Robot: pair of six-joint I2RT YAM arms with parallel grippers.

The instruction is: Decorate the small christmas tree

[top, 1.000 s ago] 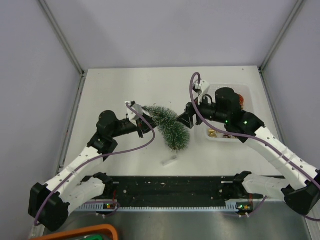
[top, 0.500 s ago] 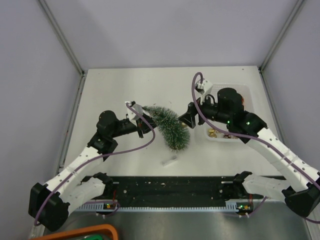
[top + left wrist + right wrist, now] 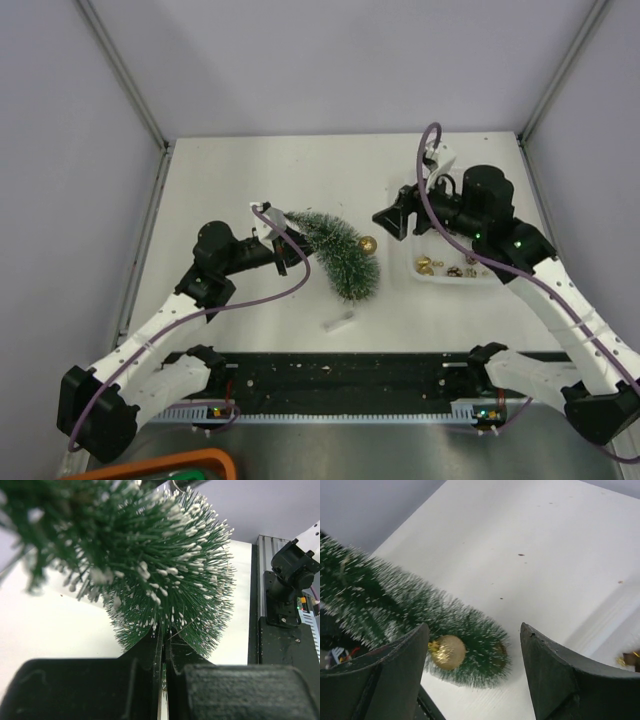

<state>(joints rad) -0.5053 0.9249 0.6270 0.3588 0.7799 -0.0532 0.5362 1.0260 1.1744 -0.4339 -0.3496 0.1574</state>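
The small christmas tree (image 3: pixel 337 250) lies tilted over the table, dark green with whitish tips, its wide end toward the near side. My left gripper (image 3: pixel 288 247) is shut on the narrow upper part; in the left wrist view the bristles (image 3: pixel 170 565) spread out just past the shut gripper (image 3: pixel 164 641). A gold bauble (image 3: pixel 368 244) hangs on the tree's right side. My right gripper (image 3: pixel 386 219) stands open, a short way right of the bauble and apart from it. The right wrist view shows the bauble (image 3: pixel 447 651) on the tree (image 3: pixel 395 605) below the empty gripper (image 3: pixel 474 626).
A clear plastic tray (image 3: pixel 440 279) at the right holds several small gold ornaments (image 3: pixel 424 265), partly under the right arm. A small white scrap (image 3: pixel 338 321) lies on the table near the tree's wide end. An orange rim (image 3: pixel 180 462) shows at the bottom left.
My right gripper has drawn back up and to the right from the tree and opened wider. The gold bauble now shows, left on the tree. The left arm and tree have stayed put.
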